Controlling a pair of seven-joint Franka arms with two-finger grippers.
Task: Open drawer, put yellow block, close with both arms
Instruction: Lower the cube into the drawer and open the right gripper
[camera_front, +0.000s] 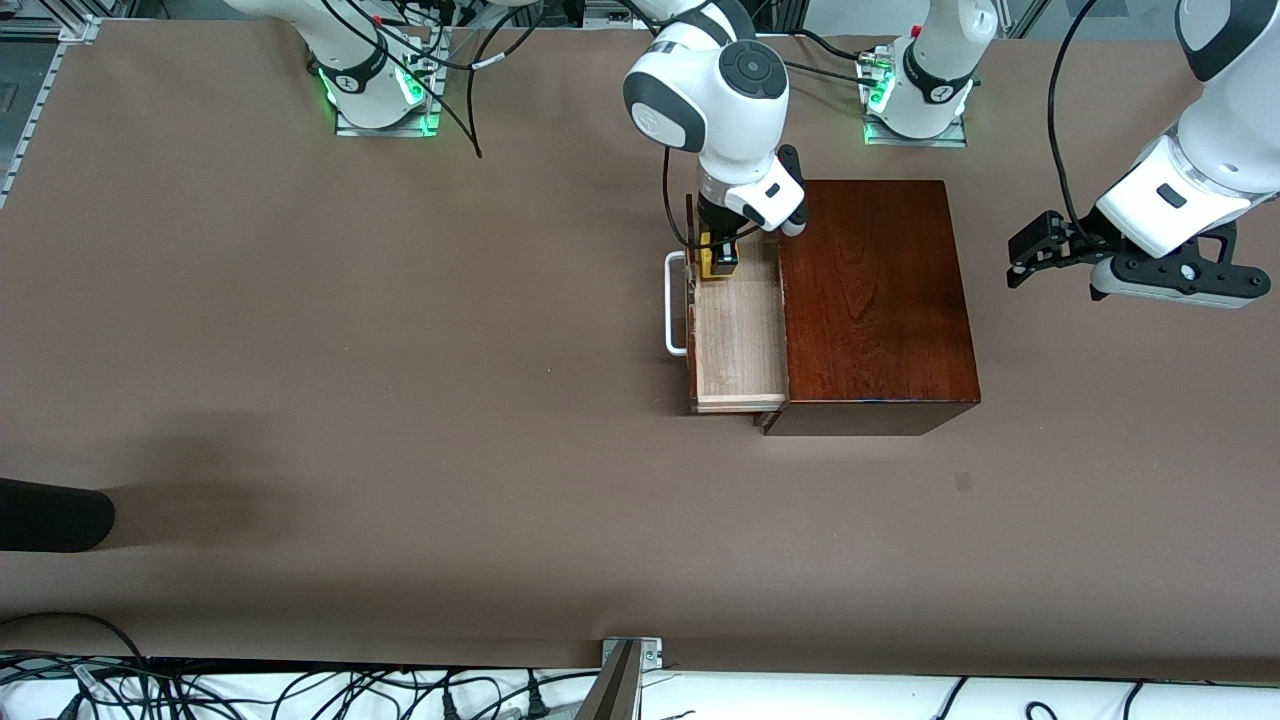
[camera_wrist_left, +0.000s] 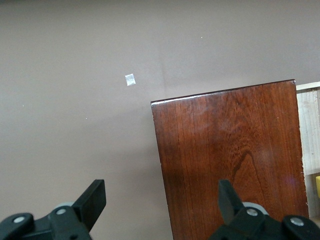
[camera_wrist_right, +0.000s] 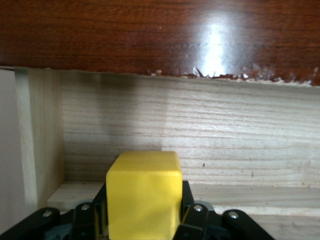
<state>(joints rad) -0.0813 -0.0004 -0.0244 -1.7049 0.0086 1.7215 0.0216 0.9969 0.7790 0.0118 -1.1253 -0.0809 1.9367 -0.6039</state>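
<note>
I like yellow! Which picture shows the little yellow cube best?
The right wrist view: the small bright yellow cube fills it, held in the right gripper. The front view shows it tiny; the left wrist view only a sliver.

White arms (camera_front: 720, 100), dark grey joints, black cables

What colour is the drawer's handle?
White: the handle is a bar on the open drawer, clearest in the front view.

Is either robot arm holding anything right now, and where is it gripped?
The right tool pinches the small bright yellow cube by two opposite side faces, over the open pale-wood drawer. The left tool is open, holding nothing.
</note>
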